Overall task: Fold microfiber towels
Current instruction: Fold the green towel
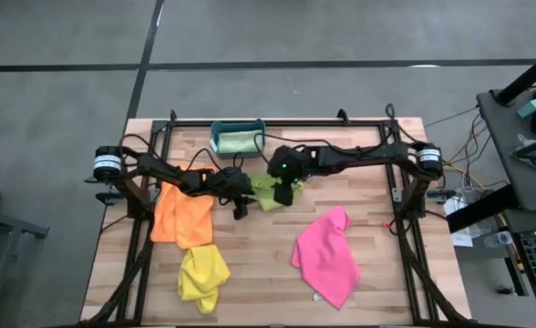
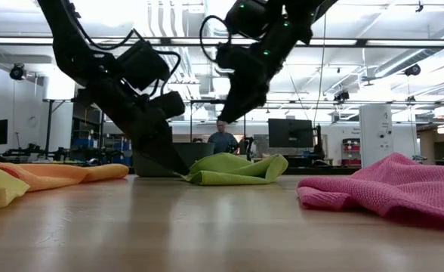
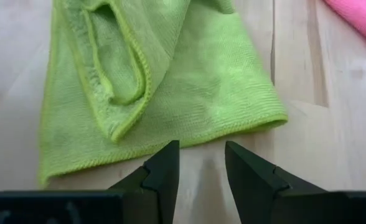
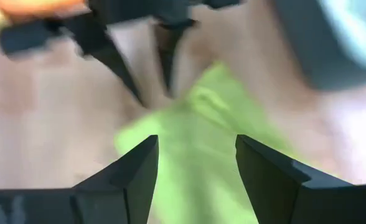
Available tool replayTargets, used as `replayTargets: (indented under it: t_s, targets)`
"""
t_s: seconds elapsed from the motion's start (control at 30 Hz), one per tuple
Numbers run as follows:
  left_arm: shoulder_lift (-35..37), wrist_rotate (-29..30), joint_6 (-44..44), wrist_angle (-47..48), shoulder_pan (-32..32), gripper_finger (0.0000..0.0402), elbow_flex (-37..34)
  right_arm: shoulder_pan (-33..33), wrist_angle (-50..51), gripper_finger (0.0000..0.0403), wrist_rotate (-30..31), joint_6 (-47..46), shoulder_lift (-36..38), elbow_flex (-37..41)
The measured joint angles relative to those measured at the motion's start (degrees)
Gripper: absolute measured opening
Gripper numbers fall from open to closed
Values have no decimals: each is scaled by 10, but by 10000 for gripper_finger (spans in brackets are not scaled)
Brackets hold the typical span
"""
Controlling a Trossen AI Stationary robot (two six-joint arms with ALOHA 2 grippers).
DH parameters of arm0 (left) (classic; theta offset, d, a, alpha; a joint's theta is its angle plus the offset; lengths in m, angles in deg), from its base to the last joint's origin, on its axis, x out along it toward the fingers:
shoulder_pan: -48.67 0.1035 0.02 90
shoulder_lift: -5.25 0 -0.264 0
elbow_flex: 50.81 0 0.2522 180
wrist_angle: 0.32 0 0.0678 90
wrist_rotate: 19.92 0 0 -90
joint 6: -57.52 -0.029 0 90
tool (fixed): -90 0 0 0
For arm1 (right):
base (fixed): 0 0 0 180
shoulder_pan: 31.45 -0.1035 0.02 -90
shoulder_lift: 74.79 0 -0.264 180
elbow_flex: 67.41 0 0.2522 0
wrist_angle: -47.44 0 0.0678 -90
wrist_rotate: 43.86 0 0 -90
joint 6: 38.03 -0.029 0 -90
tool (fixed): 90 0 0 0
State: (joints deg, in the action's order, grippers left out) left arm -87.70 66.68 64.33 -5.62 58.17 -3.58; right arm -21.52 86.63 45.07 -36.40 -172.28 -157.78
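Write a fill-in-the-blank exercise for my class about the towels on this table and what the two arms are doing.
1. Both grippers work at the ____ towel.
2. The right gripper has its fingers ____ above that towel.
3. The mint towel lies inside the teal ____.
4. The orange towel lies beside the ____ towel, across the table from the pink towel.

Missing words: lime green; open; bin; yellow

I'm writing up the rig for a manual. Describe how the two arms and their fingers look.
Both arms are dark, nearly black, built of jointed segments with black cables looping along them. Each base carries a silvery round motor housing. The right arm shows a small green light near its wrist. The left arm shows none. The left gripper and right gripper each have two dark, wedge-shaped fingers tapering to points.
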Motion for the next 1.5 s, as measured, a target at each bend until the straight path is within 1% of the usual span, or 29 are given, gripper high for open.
replayTargets:
  t_s: [0.1, 0.17, 0.23, 0.3, 0.37, 0.47, 0.57, 0.6, 0.73, 0.9, 0.93, 1.07, 1.13, 1.23, 1.37, 1.43, 1.5]
  targets:
    - [25, 0, 0, 29, 0, 113, 1, 21, 1, 203, -10, 68, 22, 25]
    - [41, 0, -1, 38, 0, 113, 1, 39, -3, 203, -24, 94, 28, 39]
    - [55, 1, -4, 34, 0, 113, 1, 64, -20, 203, -51, 111, 30, 55]
    - [65, 5, -24, 29, 0, 113, 3, 92, -59, 203, -91, 117, 23, 74]
    - [67, 11, -39, 9, 0, 113, 3, 117, -108, 203, -127, 116, 10, 93]
    - [66, 27, -43, -23, 0, 113, 3, 149, -176, 203, -165, 101, -12, 113]
    - [58, 40, -43, -30, 0, 113, 2, 175, -228, 203, -236, 81, -35, 126]
    - [54, 42, -43, -31, 0, 113, 2, 180, -240, 203, -248, 74, -42, 129]
    - [42, 53, -42, -38, 0, 113, 0, 188, -251, 203, -267, 71, -70, 137]
    - [37, 55, -42, -54, 0, 113, 2, 188, -259, 199, -344, 69, -90, 141]
    - [37, 55, -42, -57, 0, 113, 2, 186, -260, 195, -352, 66, -91, 141]
    - [37, 55, -42, -61, 0, 113, 1, 179, -260, 172, -354, 58, -89, 141]
    - [37, 56, -42, -60, 0, 113, 0, 174, -260, 154, -354, 58, -88, 141]
    - [37, 56, -42, -60, 0, 113, 0, 162, -260, 115, -354, 59, -87, 136]
    - [37, 56, -43, -60, 0, 113, -1, 148, -258, 51, -354, 67, -87, 133]
    - [37, 65, -45, -60, 0, 113, -2, 144, -256, 21, -351, 67, -84, 132]
    - [37, 68, -57, -60, 0, 117, -2, 141, -255, 14, -348, 61, -77, 132]
